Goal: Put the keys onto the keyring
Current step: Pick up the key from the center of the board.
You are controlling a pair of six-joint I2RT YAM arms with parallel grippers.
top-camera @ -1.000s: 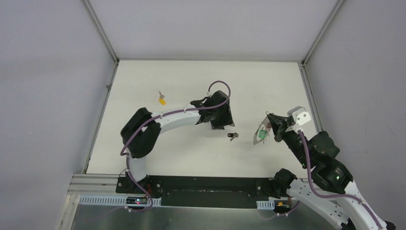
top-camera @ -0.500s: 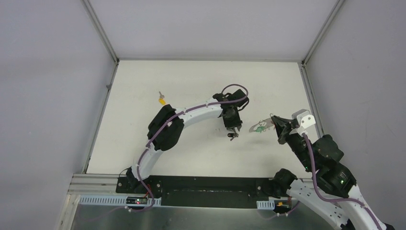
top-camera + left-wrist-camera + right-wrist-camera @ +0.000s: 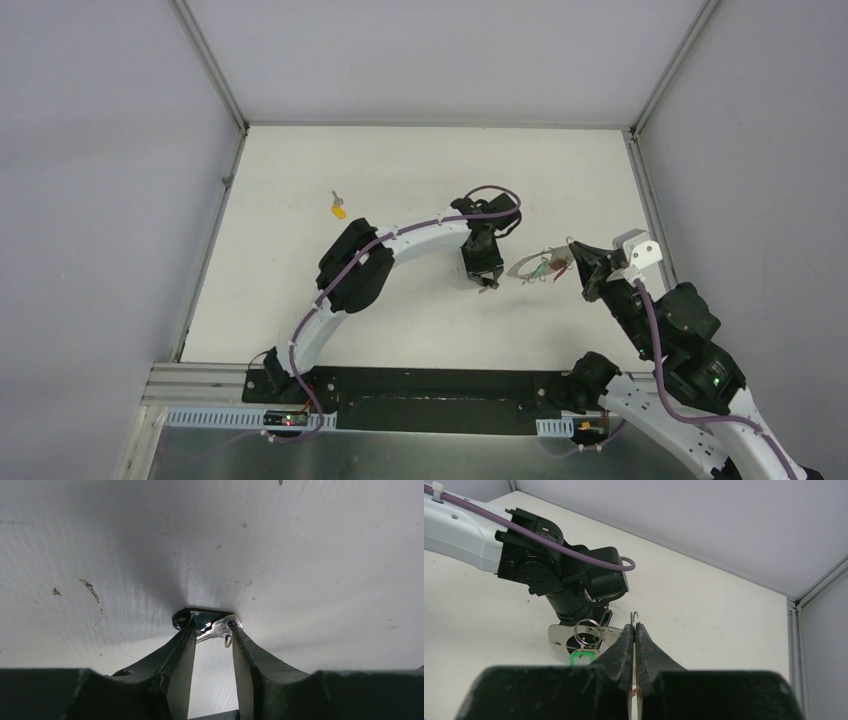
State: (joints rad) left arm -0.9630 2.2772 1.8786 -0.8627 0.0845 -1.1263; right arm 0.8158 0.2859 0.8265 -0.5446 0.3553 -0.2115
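Your left claw is down on the table, near its middle. Its fingers are pinched in on the black key, which lies flat across the gap between them. The black tag pokes out past one fingertip, and the key's small ring touches the other.

Your right claw is clenched on the keyring, holding it up off the table just right of the left claw. The wire's hooked end sticks up between the closed tips. The green key hangs from the keyring by its own small ring, close to the right claw.

The yellow key lies on the table towards the far left, well apart from both claws.
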